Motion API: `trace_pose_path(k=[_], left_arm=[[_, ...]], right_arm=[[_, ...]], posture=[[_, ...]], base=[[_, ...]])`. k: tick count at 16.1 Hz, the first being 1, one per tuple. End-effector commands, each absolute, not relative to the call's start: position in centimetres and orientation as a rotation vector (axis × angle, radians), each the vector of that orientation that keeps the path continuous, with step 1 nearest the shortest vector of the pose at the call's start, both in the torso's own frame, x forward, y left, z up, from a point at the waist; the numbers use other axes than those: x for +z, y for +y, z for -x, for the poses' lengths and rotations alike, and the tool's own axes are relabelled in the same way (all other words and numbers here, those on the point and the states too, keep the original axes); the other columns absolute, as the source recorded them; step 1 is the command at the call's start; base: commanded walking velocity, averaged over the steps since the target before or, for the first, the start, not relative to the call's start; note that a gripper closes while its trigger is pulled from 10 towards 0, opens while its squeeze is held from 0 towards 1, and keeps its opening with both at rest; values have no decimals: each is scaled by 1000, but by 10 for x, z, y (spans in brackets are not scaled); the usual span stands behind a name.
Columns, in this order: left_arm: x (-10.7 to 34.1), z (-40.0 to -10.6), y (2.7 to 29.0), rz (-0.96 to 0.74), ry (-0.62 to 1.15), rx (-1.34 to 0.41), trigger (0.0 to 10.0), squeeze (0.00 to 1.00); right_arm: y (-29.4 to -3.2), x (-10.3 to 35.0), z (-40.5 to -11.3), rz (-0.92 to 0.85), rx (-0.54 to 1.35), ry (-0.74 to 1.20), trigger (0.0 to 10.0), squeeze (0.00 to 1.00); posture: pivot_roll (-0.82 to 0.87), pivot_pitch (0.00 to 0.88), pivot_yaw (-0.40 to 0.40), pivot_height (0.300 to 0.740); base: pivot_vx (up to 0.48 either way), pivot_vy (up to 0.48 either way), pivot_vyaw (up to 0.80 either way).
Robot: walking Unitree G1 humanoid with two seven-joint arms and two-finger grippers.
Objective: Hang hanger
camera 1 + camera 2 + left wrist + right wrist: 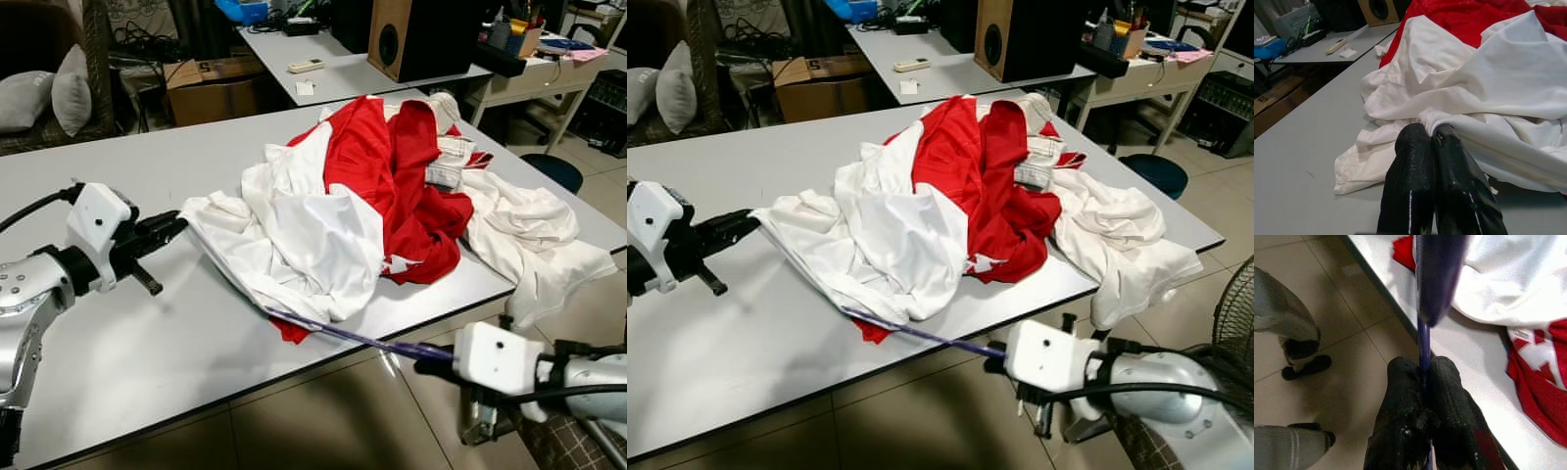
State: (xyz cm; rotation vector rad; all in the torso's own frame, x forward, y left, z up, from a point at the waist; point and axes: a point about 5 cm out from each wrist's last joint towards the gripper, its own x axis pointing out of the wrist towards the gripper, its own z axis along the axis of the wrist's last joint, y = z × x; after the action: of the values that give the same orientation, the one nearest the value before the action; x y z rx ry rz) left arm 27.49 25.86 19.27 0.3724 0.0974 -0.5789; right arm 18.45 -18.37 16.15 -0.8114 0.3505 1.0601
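The grey tabletop (147, 333) is covered in the middle by a heap of red and white clothes (392, 206). At the heap's left edge, white cloth is pinched by the left gripper (1430, 134). At the heap's front, below the tabletop's edge, a purple hanger (362, 338) is clenched by the right gripper (1422, 377).

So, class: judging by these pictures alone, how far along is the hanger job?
Done: both grips are made. The left gripper is shut on a bunched edge of the white garment; the right gripper is shut on the purple hanger, whose far end is at the clothes' front edge. In hand: getting it into the white garment. Left: any hanging.
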Motion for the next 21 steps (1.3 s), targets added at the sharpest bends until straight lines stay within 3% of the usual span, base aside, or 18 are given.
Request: trace_pose_path(k=[1,4,7,15,21], left_arm=[[197,-274,256,-365,84,-585,0,0],[199,-271,249,-339,72,-636,0,0],[201,-271,246,-341,66,-652,0,0],[197,-272,234,-357,83,-660,0,0],[197,-280,238,-362,88,-579,0,0]], right_arm=[[-190,165,-189,833,1005,359,10000,0],[-201,164,-203,853,865,400,10000,0],[-202,163,-204,850,859,405,10000,0],[-163,186,-206,668,967,145,10000,0],[-161,176,-195,671,1044,220,10000,0]], posture=[[27,0,43,740],[27,0,41,740],[26,0,39,740],[32,0,39,740],[30,0,41,740]], base=[[0,0,0],[0,0,0],[0,0,0],[0,0,0],[0,0,0]])
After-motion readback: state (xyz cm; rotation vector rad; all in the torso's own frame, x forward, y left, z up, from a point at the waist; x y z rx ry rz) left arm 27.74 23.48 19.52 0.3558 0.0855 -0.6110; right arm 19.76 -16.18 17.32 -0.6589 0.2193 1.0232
